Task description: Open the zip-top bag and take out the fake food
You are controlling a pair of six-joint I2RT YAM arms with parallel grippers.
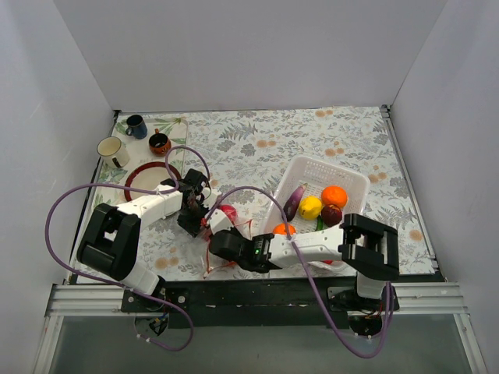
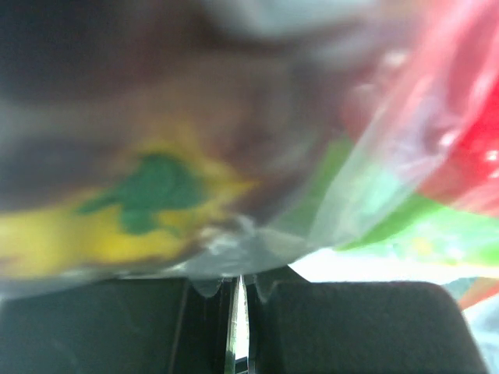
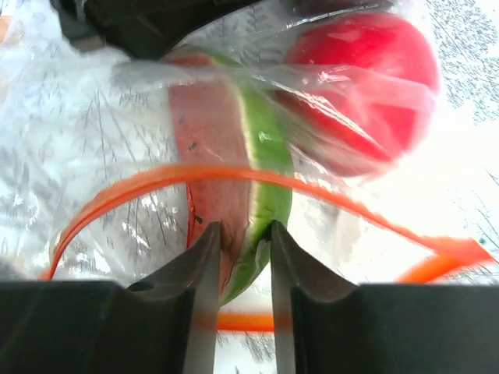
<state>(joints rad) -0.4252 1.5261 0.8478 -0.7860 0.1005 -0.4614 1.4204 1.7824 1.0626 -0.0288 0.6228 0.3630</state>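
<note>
The clear zip-top bag [image 1: 217, 224] lies at the near middle between my two grippers, and its orange-red zip strip [image 3: 140, 181] loops open. My left gripper [image 1: 192, 212] is shut on the bag's plastic film [image 2: 234, 253]. That view is blurred, with yellow, green and red shapes behind the film. My right gripper [image 3: 239, 249] reaches into the bag's mouth and is closing on a fake watermelon slice [image 3: 234, 156], red with a green rind. A red round piece [image 3: 366, 86] sits deeper in the bag. The right gripper [image 1: 224, 238] shows just right of the left one.
A white mesh basket [image 1: 349, 178] at the right holds a purple eggplant [image 1: 294, 201], a yellow lemon [image 1: 310, 206], an orange ball [image 1: 334, 195], a dark plum [image 1: 331, 215] and another orange piece [image 1: 283, 229]. Three mugs [image 1: 136, 125] and a red-rimmed plate [image 1: 145, 177] stand at the far left.
</note>
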